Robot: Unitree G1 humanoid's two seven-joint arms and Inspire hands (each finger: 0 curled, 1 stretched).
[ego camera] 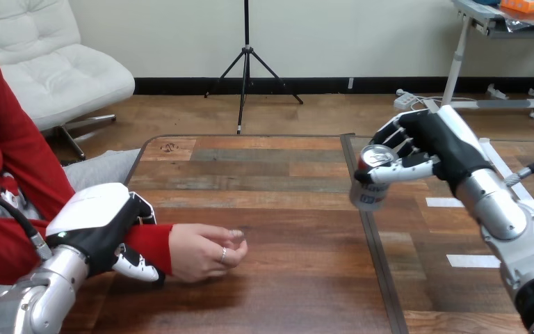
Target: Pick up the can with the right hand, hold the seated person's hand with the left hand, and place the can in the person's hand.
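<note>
Head view: right hand (437, 147) has fingers (398, 139) clamped on the can (368, 188), right of centre. Left hand (101, 233) curls round the person's wrist (149, 245), lower left. Risk: the person's hand (205, 252) is half-closed above the counter (285, 209); the can may topple.

The silver-topped can (368, 191) sits tilted in the right hand (434, 142); the person's hand (205, 250) is curled above the table (285, 167).
</note>
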